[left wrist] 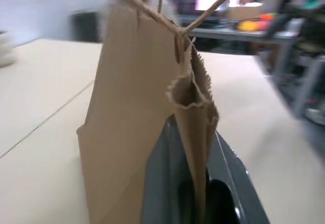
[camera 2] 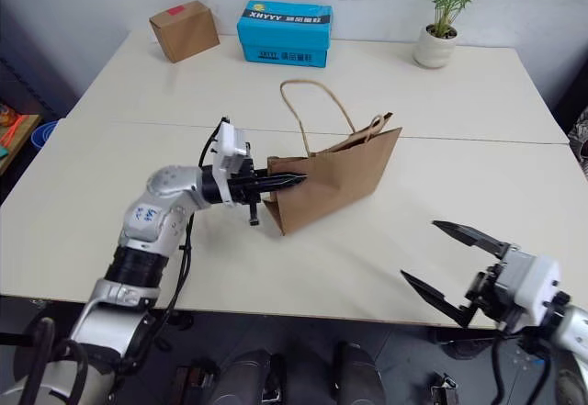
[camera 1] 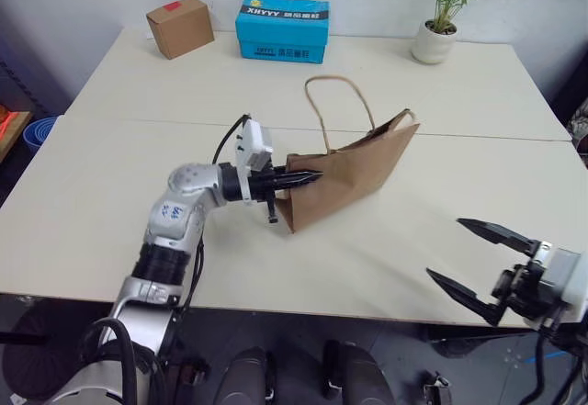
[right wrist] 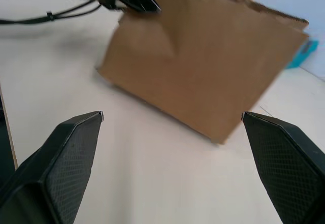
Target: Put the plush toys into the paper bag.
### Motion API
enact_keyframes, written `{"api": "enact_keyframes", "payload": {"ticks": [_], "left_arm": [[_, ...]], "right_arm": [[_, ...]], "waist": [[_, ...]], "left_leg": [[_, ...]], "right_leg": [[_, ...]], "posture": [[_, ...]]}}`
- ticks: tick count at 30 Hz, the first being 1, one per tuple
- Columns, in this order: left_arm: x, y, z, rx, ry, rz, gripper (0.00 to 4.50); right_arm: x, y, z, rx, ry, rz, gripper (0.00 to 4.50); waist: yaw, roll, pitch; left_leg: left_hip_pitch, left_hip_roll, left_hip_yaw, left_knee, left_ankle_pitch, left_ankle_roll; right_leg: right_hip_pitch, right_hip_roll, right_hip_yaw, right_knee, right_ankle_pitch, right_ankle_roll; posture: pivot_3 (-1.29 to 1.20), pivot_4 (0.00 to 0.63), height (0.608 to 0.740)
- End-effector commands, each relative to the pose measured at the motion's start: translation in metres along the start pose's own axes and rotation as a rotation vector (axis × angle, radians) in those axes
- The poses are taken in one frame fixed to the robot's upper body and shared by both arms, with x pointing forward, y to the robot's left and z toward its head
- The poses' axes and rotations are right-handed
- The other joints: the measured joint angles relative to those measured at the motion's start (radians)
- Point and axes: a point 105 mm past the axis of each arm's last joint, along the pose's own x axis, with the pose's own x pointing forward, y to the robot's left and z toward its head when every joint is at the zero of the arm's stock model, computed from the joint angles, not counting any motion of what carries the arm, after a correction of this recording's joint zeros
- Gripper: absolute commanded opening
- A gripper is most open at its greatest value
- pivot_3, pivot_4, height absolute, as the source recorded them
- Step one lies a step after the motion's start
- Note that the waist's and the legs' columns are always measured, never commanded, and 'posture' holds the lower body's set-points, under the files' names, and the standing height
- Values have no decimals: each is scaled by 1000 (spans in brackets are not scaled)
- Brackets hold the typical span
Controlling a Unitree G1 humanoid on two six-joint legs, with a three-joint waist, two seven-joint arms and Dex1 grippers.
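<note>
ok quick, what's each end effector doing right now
Left end effector: closed on the rim of the paper bag.
Right end effector: open, holding nothing.

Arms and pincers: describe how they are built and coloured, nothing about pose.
The left arm has silver-grey metal segments with black joint rings, a small blue marking, a black cable looping at the wrist and a white camera box. The left pincer and right pincer each have two black tapering pointed fingers; the right fingers' inner faces carry cross-hatched texture.
</note>
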Motion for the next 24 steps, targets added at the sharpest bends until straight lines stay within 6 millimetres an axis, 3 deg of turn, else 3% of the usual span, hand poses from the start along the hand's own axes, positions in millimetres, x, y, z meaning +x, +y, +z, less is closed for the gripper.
{"api": "enact_keyframes", "payload": {"ticks": [1,7,12,17,23,24], "left_arm": [[-11,-10,2,-1,11,-178,12],[-36,-1,-16,27,130,-223,12],[-43,6,-22,61,170,-181,12],[-49,8,-3,146,115,-68,1265],[-89,-8,8,191,110,192,3124],[-102,-12,8,179,120,262,3124]], "right_arm": [[-15,-1,12,-67,23,3,4500],[-14,3,8,-61,21,-19,4500],[-5,8,1,-39,3,3,4500],[-1,1,-2,-19,-8,37,4500],[-3,-18,-5,21,6,85,4500],[-2,-24,-5,40,9,94,4500]], "waist": [[-1,0,0],[-6,0,0],[-4,0,0],[-5,0,0],[-18,0,0],[-22,0,0]], "left_leg": [[0,0,0,0,0,0],[3,1,2,0,0,0],[2,1,2,0,-1,0],[2,0,2,0,-1,1],[2,2,1,0,-1,1],[2,2,0,0,-1,1]], "right_leg": [[0,1,0,0,0,0],[0,-1,2,-2,0,0],[-1,-2,2,-1,0,0],[-1,-2,2,2,0,0],[0,-2,6,2,0,-1],[0,-2,7,2,0,-1]], "posture": [[0,150,740],[0,150,740],[0,150,740],[0,150,740],[0,150,740],[0,150,740]]}}
